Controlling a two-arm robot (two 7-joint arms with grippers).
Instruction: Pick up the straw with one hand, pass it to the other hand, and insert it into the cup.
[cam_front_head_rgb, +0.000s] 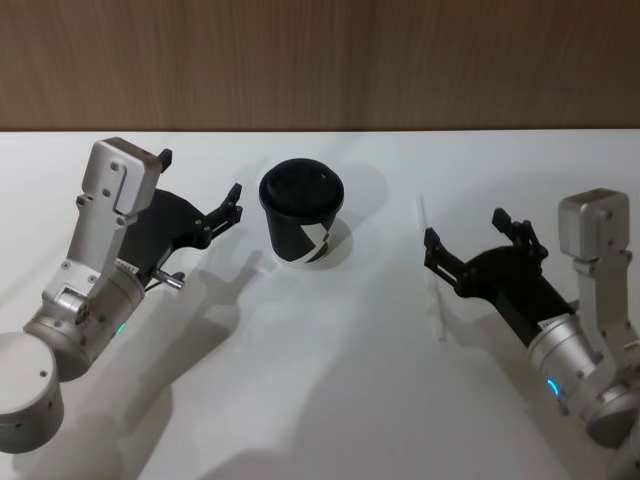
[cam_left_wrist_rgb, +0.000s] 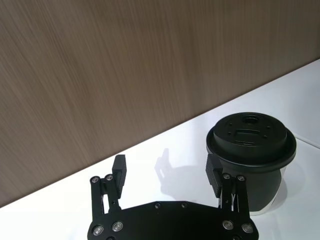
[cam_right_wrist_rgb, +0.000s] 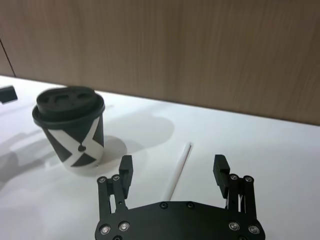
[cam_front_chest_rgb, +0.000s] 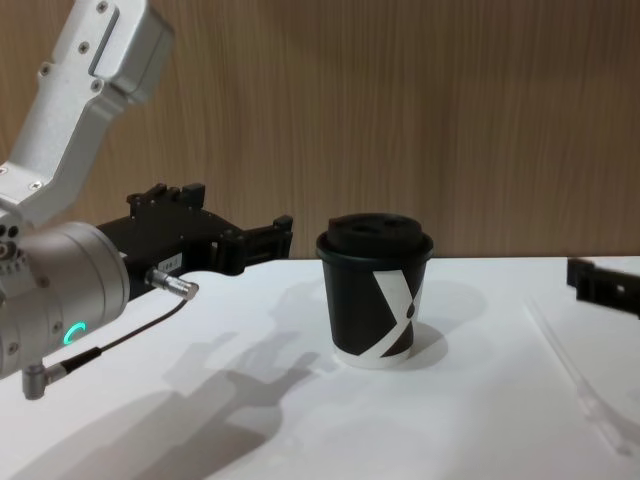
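Head view: the straw is seen lying flat on the white table, well to the right of the lidded black paper cup, gripped by nothing. The right pincer is placed just beside the straw, jaws spread wide and empty. One fingertip crosses the straw's line, and contact cannot be told. The left pincer is held near the cup on its left, also wide and empty. Left wrist view: the left pincer is shown wide open with the cup just beyond one finger and nothing between the jaws. Right wrist view: the straw is framed between the two fingers of the right pincer, running roughly lengthwise away from it, with the cup well off to one side. Chest view: the cup is seen upright in the middle, the left pincer level with its lid, and the straw faint and flat on the table at the right. The step in hand is judged to be the pick-up by the right pincer. The straw should be kept centred between the jaws, the fingertips brought right down to the table, and the closing done across the straw's width. A grip toward one end is advised, so a free length is left for the left pincer to take. Gentle closing is advised, as a thin, light straw is likely to roll or be squashed.
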